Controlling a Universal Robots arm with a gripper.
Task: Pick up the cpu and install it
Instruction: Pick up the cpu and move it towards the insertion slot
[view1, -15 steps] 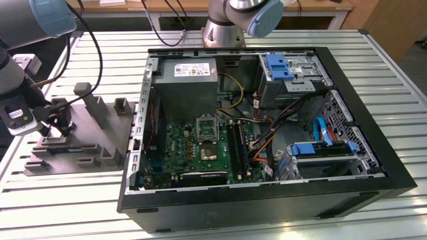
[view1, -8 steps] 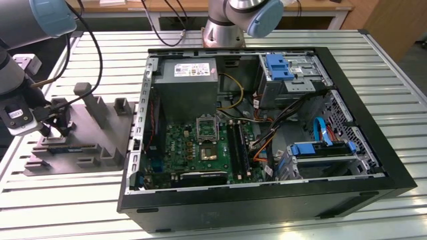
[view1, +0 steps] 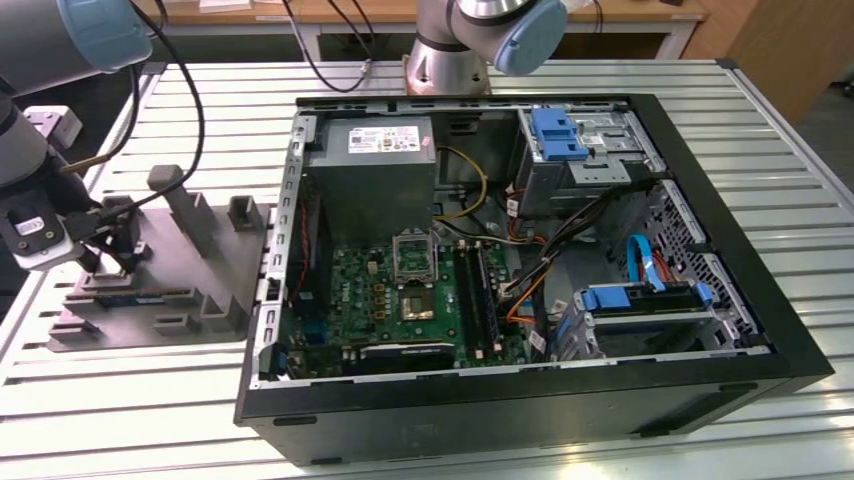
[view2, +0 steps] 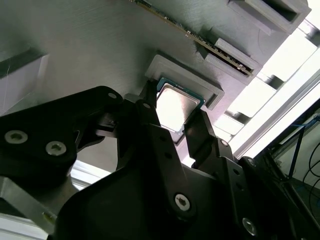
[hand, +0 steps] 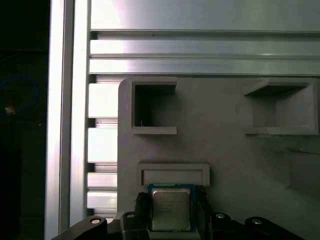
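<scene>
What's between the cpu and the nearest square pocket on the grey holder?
In the first wrist view, a low raised ledge of the grey holder sits between the cpu and the square pocket; the rest is bare.

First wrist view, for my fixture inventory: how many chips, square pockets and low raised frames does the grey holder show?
Silvery-grey flat square cpu: 1
Square pockets in the grey moulded plastic holder: 2
Low raised rectangular frame: 1
Total: 4
</scene>
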